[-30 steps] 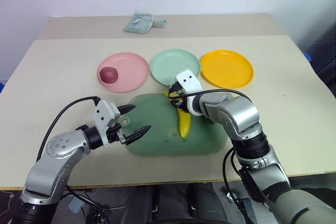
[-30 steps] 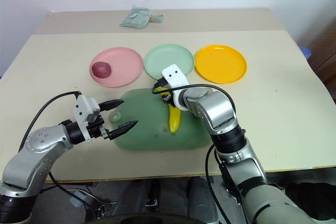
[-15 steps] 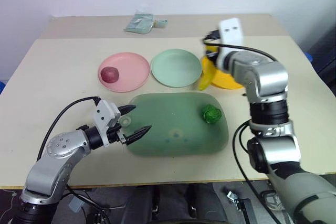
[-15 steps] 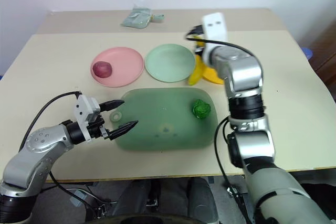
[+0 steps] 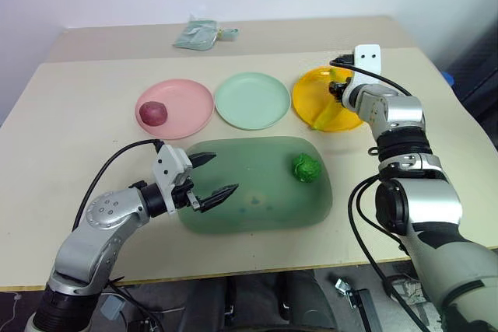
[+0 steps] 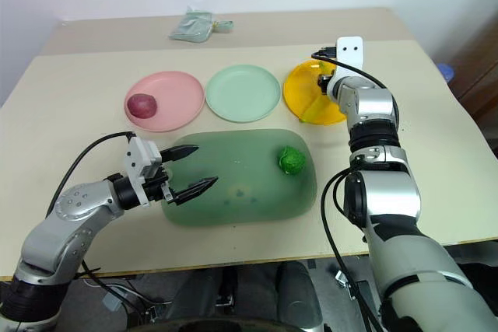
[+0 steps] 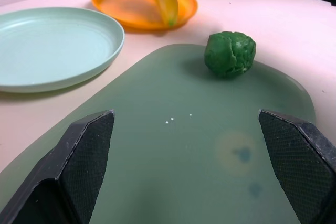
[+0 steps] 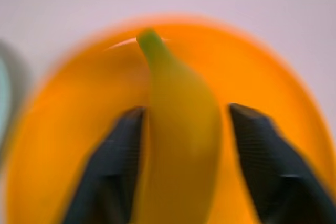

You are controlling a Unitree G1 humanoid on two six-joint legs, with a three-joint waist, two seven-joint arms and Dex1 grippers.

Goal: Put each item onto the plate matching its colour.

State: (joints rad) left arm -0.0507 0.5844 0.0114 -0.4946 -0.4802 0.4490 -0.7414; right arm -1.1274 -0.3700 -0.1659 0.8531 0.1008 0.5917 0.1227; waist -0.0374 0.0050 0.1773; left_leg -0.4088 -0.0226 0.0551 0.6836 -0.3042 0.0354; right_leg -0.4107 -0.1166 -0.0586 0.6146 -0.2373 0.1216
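Observation:
The curved yellow banana lies on the yellow-orange plate, between the fingers of my right gripper. That gripper is open, with a gap showing on one side of the fruit. The maroon ball rests on the pink plate. Nothing is on the mint green plate. The dark green broccoli lump sits on the right part of the translucent green mat. My left gripper hovers open over the mat's left end, well short of the broccoli.
A crumpled pale green packet lies at the back of the table. The three plates stand in a row behind the mat. A black cable loops from my left arm over the table's left front.
My right gripper carried the banana off the mat, back and right to the yellow-orange plate, and its fingers have parted. The broccoli now shows on the mat. The left gripper is still open but has moved a little to the right.

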